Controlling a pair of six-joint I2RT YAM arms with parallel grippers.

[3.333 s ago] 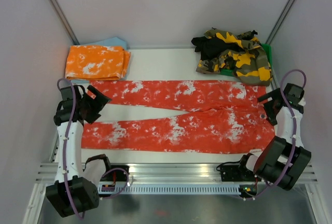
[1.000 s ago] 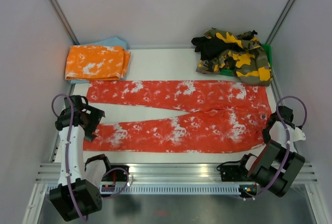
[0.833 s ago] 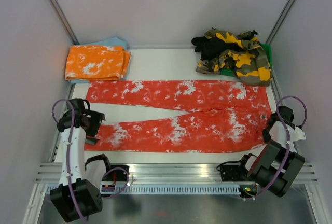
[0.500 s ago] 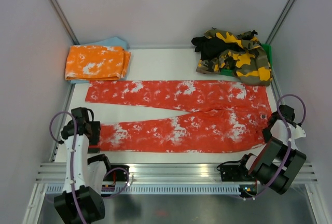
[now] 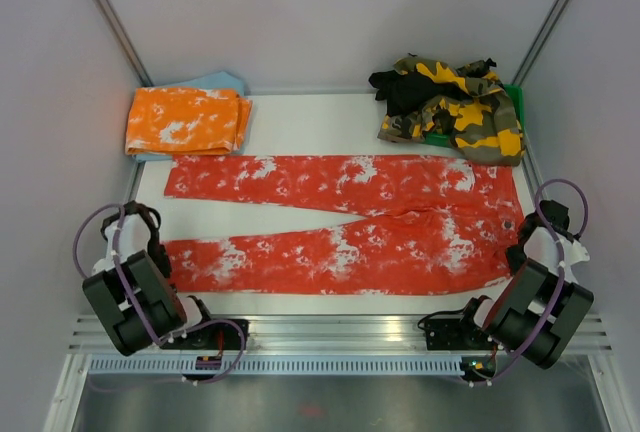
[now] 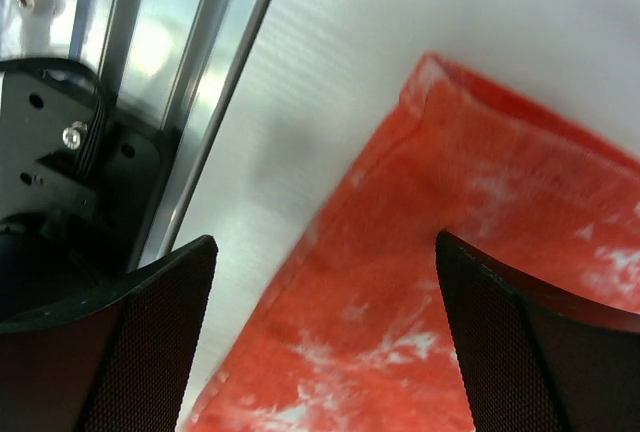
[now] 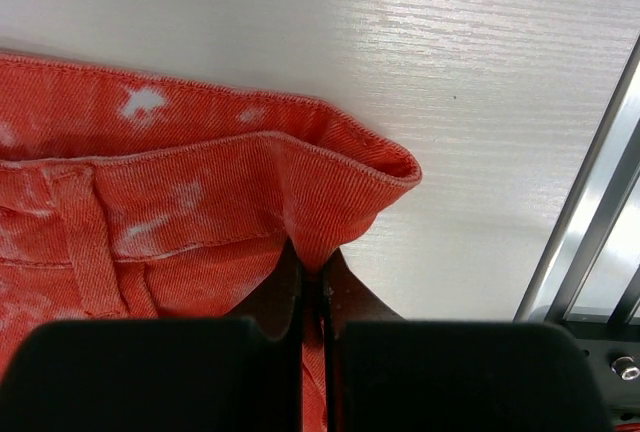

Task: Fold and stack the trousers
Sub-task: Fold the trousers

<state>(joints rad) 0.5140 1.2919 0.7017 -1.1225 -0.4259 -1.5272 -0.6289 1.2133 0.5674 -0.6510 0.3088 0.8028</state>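
— Right end effector [image 7: 312,272]: what has it got?

— Its jaws are pressed together on the trousers [image 5: 340,217]. They pinch the near-right corner of the waistband, and a fold of red cloth bulges up off the table [image 5: 310,117] just beyond the tips.

— And the left end effector [image 6: 325,342]?

— Spread wide at the near left of the table. Its wrist view shows the hem end of the near leg lying between the two black fingers [image 6: 140,342]. Whether either finger touches the cloth cannot be told.

— How do the trousers lie overall?

— Flat across the middle of the table, red with white splotches. The waist is to the right and both legs run left. The legs part toward the left, with a thin wedge of white table between them.

— What surrounds them?

— At the far left sits an orange-and-white folded cloth [image 5: 185,120], resting on a light blue cloth [image 5: 222,81] and just beyond the far leg's hem. At the far right lies a camouflage heap [image 5: 455,107] with black cloth [image 5: 400,92] tangled in it. A metal rail [image 5: 330,327] runs along the near edge, by the arm bases.
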